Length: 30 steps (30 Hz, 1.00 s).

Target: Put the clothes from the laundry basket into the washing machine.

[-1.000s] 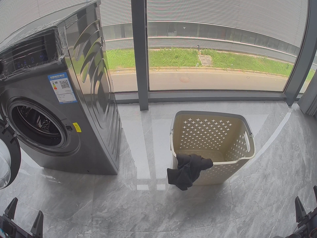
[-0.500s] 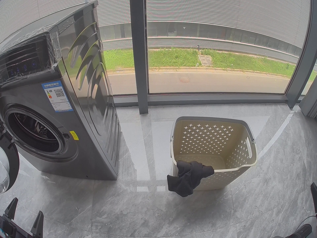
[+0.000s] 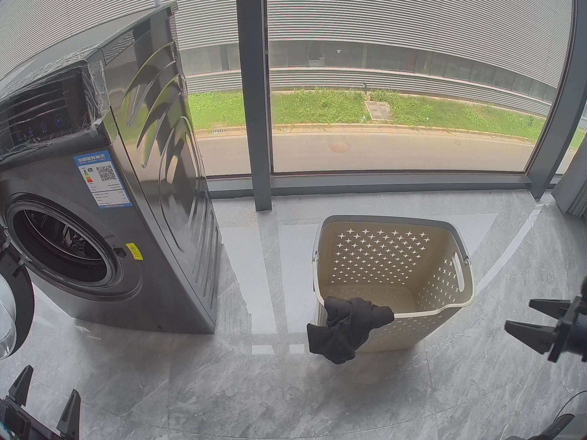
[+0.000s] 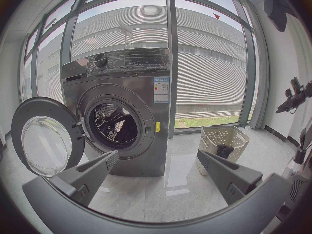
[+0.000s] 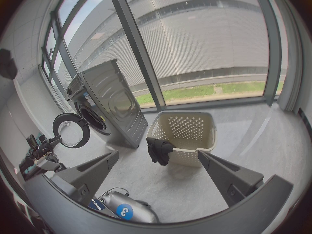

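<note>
Lifted within the last second from the lower right corner to mid-height at the right edge of the frame: right gripper (image 3: 518, 314), pointing left toward the basket, jaws spread wide and empty. Parked at the lower left corner, unmoved: left gripper (image 3: 51, 381), likewise spread wide, holding nothing. Farther in, just below centre: black garment (image 3: 345, 328), draped over the near left corner of the laundry basket (image 3: 391, 220), a little tucked inside, most of it hanging down the outer wall toward the grey floor (image 3: 244, 386); hard to tell whether the hem touches. Looks soft, limp and light; likely to sag, unfold and trail once lifted, and to catch on the rim if dragged sideways. Best pinched at the bunched fold on top of the rim, where several layers stack, then raised straight up before swinging across. At the left of the frame, well apart from the basket: washing machine (image 3: 153, 184), door (image 3: 15, 300) swung open at the left edge, drum mouth (image 3: 61, 245) dark and facing the lower left. Beyond, across the top: window (image 3: 397, 93).
</note>
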Motion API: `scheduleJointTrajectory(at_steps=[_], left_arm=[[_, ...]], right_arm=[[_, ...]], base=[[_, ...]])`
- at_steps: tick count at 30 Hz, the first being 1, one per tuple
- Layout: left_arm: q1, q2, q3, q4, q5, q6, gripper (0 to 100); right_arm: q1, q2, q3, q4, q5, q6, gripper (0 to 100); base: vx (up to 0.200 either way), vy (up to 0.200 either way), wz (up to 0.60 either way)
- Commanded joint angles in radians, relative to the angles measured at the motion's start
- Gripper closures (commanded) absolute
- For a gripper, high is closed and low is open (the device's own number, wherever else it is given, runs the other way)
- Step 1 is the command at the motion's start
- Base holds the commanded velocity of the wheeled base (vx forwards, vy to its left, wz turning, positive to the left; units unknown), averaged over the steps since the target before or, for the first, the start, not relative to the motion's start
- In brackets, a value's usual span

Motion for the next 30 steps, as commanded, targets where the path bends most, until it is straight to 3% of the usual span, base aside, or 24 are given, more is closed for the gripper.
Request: scheduleJointTrajectory(at_steps=[1, 5, 9, 11, 15, 18, 23, 30], left_arm=[[0.000, -0.013, 0.012, -0.001, 0.000, 0.002, 0], [0.000, -0.013, 0.012, -0.001, 0.000, 0.005, 0], [0.000, -0.013, 0.012, -0.001, -0.001, 0.006, 0], [0.000, -0.013, 0.012, -0.001, -0.001, 0.005, 0], [0.000, -0.013, 0.012, -0.001, -0.001, 0.005, 0], [0.000, -0.013, 0.012, -0.001, -0.003, 0.006, 0], [0.000, -0.013, 0.012, -0.001, -0.003, 0.006, 0], [0.000, -0.013, 0.012, -0.001, -0.003, 0.006, 0]], right_arm=[[0.103, 0.613, 0.014, -0.331, 0.035, 0.040, 0], [0.132, 0.694, 0.023, -0.396, 0.034, 0.039, 0], [0.189, 0.833, -0.003, -0.455, -0.012, 0.046, 0], [0.203, 0.866, -0.022, -0.472, -0.015, 0.049, 0], [0.250, 0.957, -0.048, -0.549, -0.023, 0.083, 0], [0.270, 1.000, -0.049, -0.594, -0.029, 0.085, 0], [0.295, 1.112, -0.057, -0.736, -0.087, 0.083, 0], [0.327, 1.181, -0.058, -0.801, -0.090, 0.083, 0]], base=[[0.000, 0.000, 0.00], [0.000, 0.000, 0.00], [0.000, 0.000, 0.00], [0.000, 0.000, 0.00], [0.000, 0.000, 0.00], [0.200, 0.200, 0.00], [0.000, 0.000, 0.00], [0.000, 0.000, 0.00]])
